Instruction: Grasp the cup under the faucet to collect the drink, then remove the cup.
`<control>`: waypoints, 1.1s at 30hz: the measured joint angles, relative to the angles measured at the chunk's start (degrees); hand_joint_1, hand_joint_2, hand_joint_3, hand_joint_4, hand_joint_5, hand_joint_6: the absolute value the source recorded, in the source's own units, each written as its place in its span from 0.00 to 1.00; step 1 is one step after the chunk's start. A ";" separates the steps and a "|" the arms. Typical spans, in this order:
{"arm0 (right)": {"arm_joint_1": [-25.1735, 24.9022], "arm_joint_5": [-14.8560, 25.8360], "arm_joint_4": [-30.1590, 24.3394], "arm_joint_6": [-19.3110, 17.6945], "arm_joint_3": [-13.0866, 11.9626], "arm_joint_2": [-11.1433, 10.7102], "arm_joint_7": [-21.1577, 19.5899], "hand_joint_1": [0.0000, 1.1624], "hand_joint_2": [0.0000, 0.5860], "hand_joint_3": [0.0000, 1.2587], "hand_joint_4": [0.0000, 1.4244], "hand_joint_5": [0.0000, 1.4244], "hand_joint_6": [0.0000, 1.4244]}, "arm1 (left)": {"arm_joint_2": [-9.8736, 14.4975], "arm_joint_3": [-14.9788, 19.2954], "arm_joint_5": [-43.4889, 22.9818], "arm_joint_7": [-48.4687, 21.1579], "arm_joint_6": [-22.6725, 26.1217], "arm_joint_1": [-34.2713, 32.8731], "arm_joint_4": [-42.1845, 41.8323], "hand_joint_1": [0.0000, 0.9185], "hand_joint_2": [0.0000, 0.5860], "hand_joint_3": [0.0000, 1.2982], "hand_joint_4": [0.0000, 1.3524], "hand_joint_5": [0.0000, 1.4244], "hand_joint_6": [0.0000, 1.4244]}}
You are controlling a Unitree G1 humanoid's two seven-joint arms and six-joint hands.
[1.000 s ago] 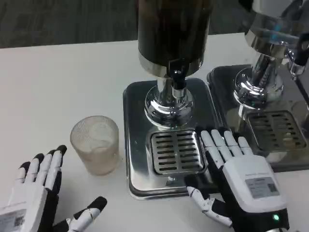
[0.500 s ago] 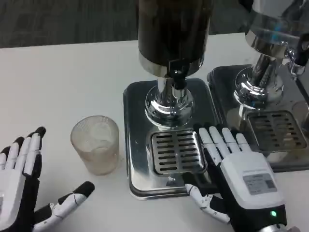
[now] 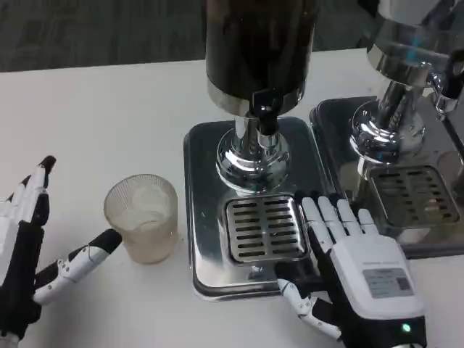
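The cup [image 3: 142,217] is clear, ribbed and frosted, standing upright on the table [image 3: 94,116] left of the drip tray [image 3: 264,228]. The left robot hand [image 3: 32,246] is spread open beside it, holding nothing. The right robot hand [image 3: 348,264] lies flat and open at the tray's edge.

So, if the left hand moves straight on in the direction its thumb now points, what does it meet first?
Most likely the cup. The left hand is open, its thumb aimed right toward the cup's lower wall with a small gap between. Depth is unclear, so it may pass just in front of it.
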 measured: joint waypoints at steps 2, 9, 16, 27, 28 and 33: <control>0.02 0.00 -0.09 0.12 0.00 0.06 0.00 0.12 0.71 0.00 0.00 0.00 0.00 | 0.12 -0.37 -0.03 -0.92 -0.75 -0.47 0.89 0.00 0.00 0.00 0.00 0.00 0.00; 0.06 0.05 -0.14 0.12 -0.04 -0.09 0.02 0.12 0.71 0.00 0.00 0.00 0.00 | -0.06 -1.81 1.04 1.16 -4.76 -1.66 6.87 0.00 0.00 0.00 0.00 0.00 0.00; 0.05 1.48 -0.39 -0.18 -0.12 -0.68 0.74 0.12 0.72 0.00 0.00 0.00 0.00 | -2.70 -2.92 1.61 4.88 -7.58 -5.22 14.25 0.09 0.00 0.00 0.00 0.00 0.00; 0.03 1.72 -0.42 -0.23 -0.02 -0.34 1.30 0.10 0.70 0.00 0.00 0.00 0.01 | -4.75 -5.04 1.15 6.07 -10.96 -10.82 24.03 0.14 0.00 0.00 0.00 0.00 0.00; 0.03 1.72 -0.42 -0.19 -0.03 -0.24 1.30 0.10 0.70 0.00 0.00 0.00 0.01 | -4.76 -5.39 0.96 5.82 -10.96 -11.24 25.17 0.14 0.00 0.00 0.00 0.00 0.00; 0.08 1.79 -0.43 -0.07 -0.04 0.03 1.28 0.00 0.64 0.00 0.00 0.00 0.05 | -4.75 -6.41 -0.09 4.59 -11.20 -13.04 28.56 0.19 0.01 0.00 0.00 0.06 0.04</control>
